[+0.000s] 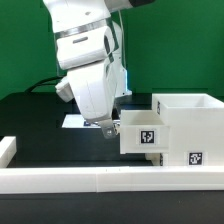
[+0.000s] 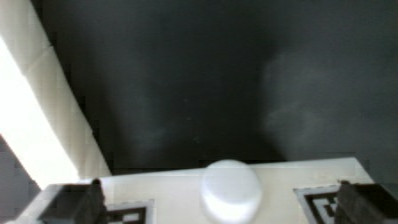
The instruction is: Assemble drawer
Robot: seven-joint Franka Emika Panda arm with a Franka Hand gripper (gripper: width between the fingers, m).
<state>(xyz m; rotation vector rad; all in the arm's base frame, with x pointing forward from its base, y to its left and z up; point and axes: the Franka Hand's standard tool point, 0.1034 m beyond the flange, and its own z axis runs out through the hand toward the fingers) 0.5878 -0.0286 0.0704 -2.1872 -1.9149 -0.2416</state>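
The drawer's tall white casing (image 1: 188, 128) stands at the exterior view's right, with a tag low on its front. A low white tray (image 1: 143, 136) with a square tag sticks out of the casing toward the exterior view's left. My gripper (image 1: 107, 129) hangs right at the tray's outer end. In the wrist view the tray's front face (image 2: 169, 195) fills the lower part, and its rounded white knob (image 2: 228, 190) lies between my fingertips (image 2: 71, 205). My gripper (image 2: 217, 210) is open wide and holds nothing. A second tray is in view, closed, just below the pulled-out one.
The low white rim wall (image 1: 90, 179) runs along the front of the black table and shows as a pale strip in the wrist view (image 2: 39, 90). The marker board (image 1: 74, 121) lies behind my gripper. A green backdrop stands behind.
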